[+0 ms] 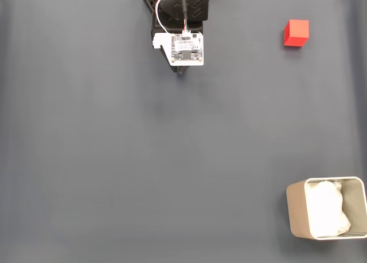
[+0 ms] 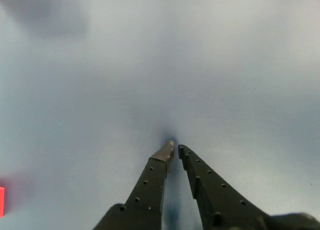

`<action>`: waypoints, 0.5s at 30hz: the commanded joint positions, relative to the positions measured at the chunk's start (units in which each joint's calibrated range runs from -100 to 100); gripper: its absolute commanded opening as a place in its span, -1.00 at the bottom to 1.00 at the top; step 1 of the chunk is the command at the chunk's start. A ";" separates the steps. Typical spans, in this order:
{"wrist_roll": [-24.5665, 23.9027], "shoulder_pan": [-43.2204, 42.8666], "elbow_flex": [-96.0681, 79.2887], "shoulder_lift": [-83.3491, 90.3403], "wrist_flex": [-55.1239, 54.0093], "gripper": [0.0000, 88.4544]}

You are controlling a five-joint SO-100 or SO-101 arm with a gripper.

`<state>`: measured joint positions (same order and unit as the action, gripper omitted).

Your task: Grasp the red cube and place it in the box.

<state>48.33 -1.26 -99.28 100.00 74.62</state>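
Red cube (image 1: 296, 32) well right of jaws in the fixed view; jaws seemingly near-closed, empty.

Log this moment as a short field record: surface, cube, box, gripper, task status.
surface: plain dark grey-blue mat
cube: small bright red solid cube, on the mat near the top right of the fixed view, apart from the arm; a red sliver at the wrist view's left edge
box: beige-tan rounded rectangular box with white lining, bottom right of the fixed view
gripper: black two-finger gripper, tips nearly together, holding nothing, close above bare mat
task status: cube not yet grasped, not in box
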 commanded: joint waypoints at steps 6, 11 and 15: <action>1.03 0.48 -0.54 -0.17 -0.52 -1.00; 0.83 0.55 -0.54 -0.17 -4.13 -1.00; 0.68 0.55 -0.54 -0.17 -7.16 -1.00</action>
<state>48.62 -1.26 -99.28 99.48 70.01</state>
